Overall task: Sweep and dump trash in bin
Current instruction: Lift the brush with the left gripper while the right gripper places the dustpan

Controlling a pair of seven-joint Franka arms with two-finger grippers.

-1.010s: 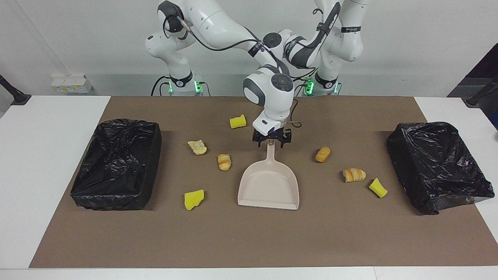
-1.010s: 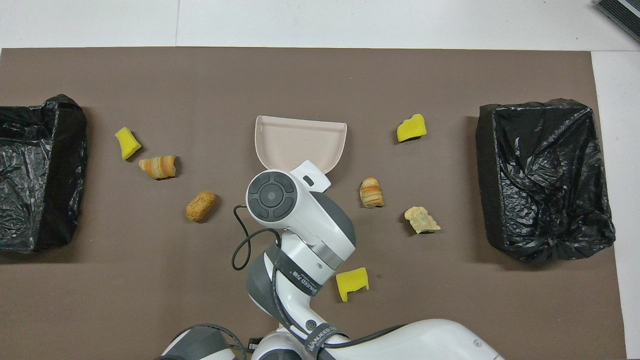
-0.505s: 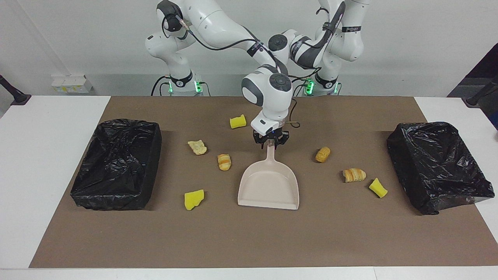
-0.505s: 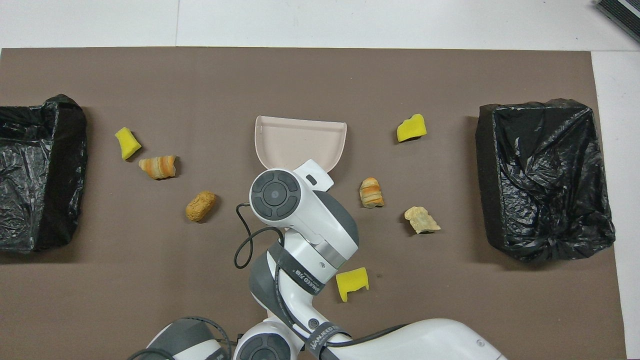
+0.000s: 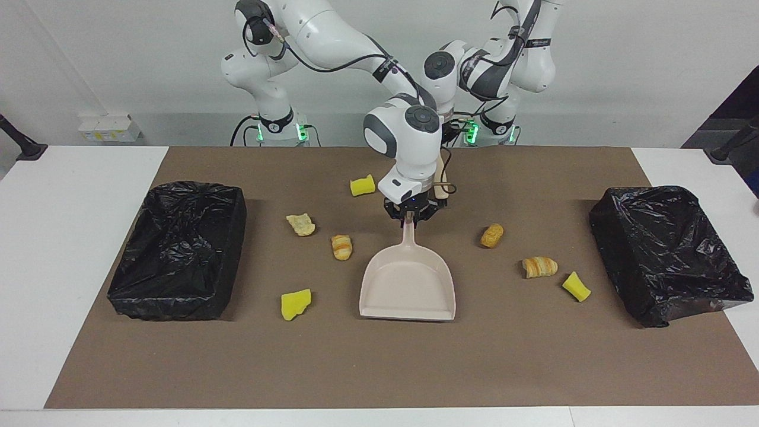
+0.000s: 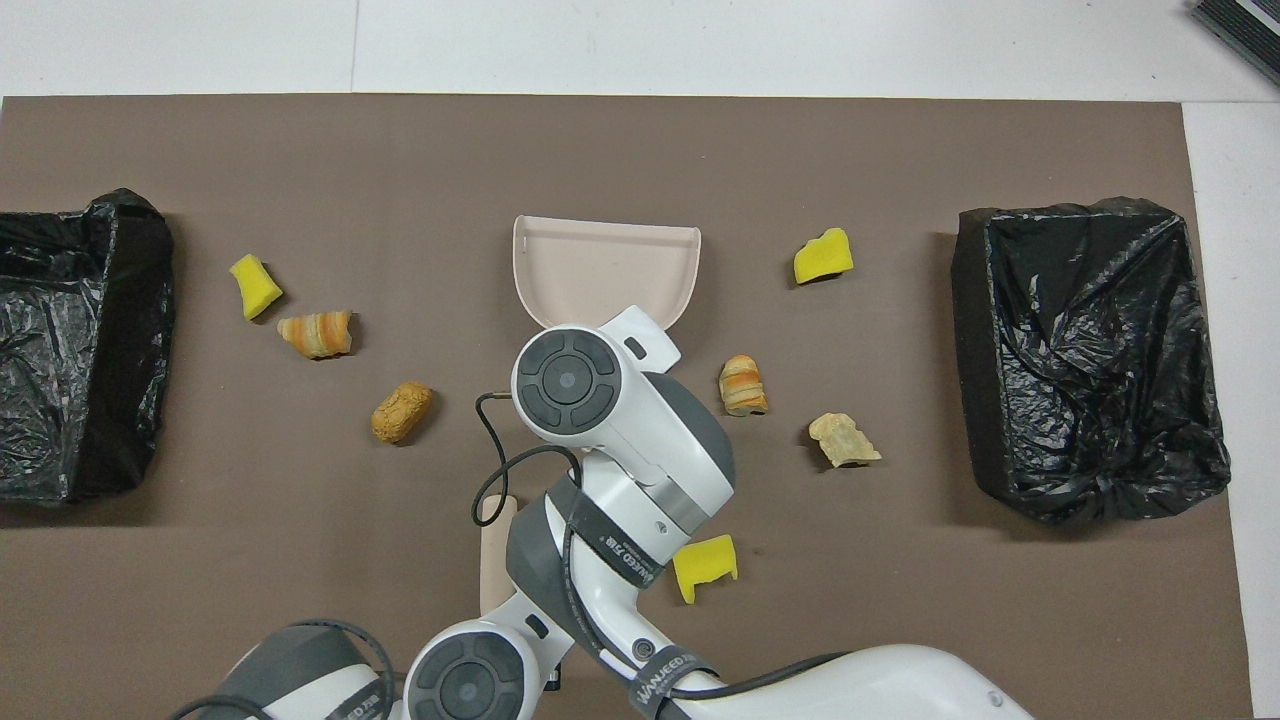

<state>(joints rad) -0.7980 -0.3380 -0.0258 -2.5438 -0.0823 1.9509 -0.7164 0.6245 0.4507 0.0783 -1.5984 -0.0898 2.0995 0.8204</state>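
**Right gripper clamped on dustpan handle; trash all on the mat**

- The right gripper (image 5: 410, 216) is over the middle of the brown mat (image 5: 379, 367). Its fingertips are pinched together on the top of the handle of the beige plastic dustpan (image 5: 409, 287).
- The pan's handle points toward the robots and its open mouth points away from them. We cannot tell whether the pan is flat on the mat.
- The left gripper is hidden under the left arm's wrist (image 6: 465, 685), near the robots' edge of the mat, and its fingers are closed.
- A beige brush handle (image 6: 497, 550) sticks out from under that wrist. The gripper is holding it.
- The trash is seven loose bits lying on the mat, apart from each other and from the pan. We count three yellow sponge chunks (image 5: 362, 185) (image 5: 295, 303) (image 5: 576, 286) and four golden-brown pastry pieces (image 5: 301, 224) (image 5: 341, 247) (image 5: 492, 235) (image 5: 539, 267).
- Toward the right arm's end of the pan are two chunks and two pastries, and the striped pastry is the closest of them to the pan.
- Toward the left arm's end are two pastries and one chunk, and that chunk is the closest of the three to the bin there.
- Two black bag-lined bins (image 5: 178, 249) (image 5: 667, 252) sit one at each end of the mat.
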